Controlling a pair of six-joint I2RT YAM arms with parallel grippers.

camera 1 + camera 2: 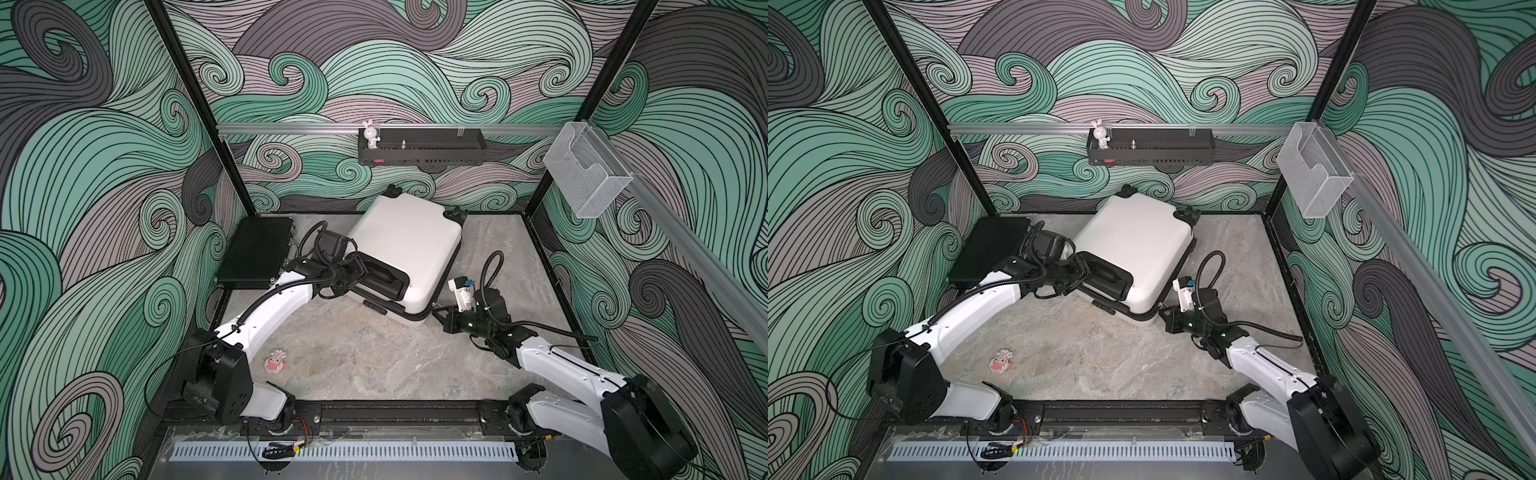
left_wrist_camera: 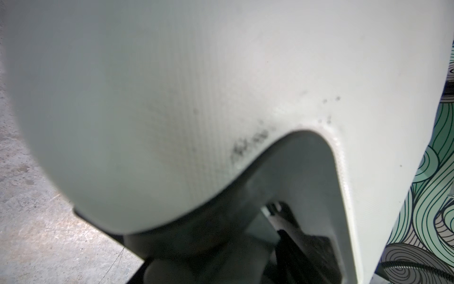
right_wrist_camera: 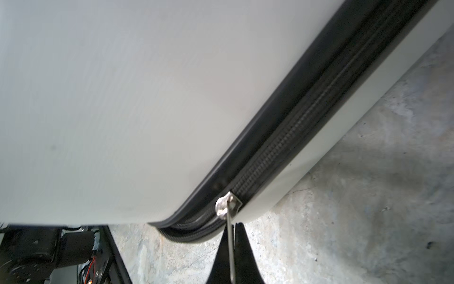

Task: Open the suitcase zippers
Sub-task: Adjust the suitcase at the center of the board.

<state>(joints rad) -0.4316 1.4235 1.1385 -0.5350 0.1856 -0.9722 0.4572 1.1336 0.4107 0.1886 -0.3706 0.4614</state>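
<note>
A grey, marbled tabletop (image 1: 374,361) fills the bay, walled in by panels of swirling green-and-grey waves. Toward its far middle lies the suitcase (image 1: 411,241) — a smooth white hard shell with rounded corners, flat on one face and turned at an angle. Its black wheels point to the back wall and its black recessed handle faces the arms. Near its left side sits a flat black briefcase (image 1: 255,251), matte and rectangular. On the back rail hangs a perforated black metal tray (image 1: 419,157) with a small white bunny figure (image 1: 371,134) at its left end. A silvery metal mesh holder (image 1: 586,174) hangs on the right rail. A small pink figure (image 1: 275,360) lies on the table near the left arm's base.

The left arm reaches low across to the handle recess, where the left gripper (image 1: 365,270) sits; its jaws stand partly open, but I cannot tell whether they hold anything. The right arm lies low, with the right gripper (image 3: 232,227) at the case's near right corner — closed tight on the thin metal pull tab (image 3: 229,217) of the ribbed black zipper band (image 3: 282,159).
</note>
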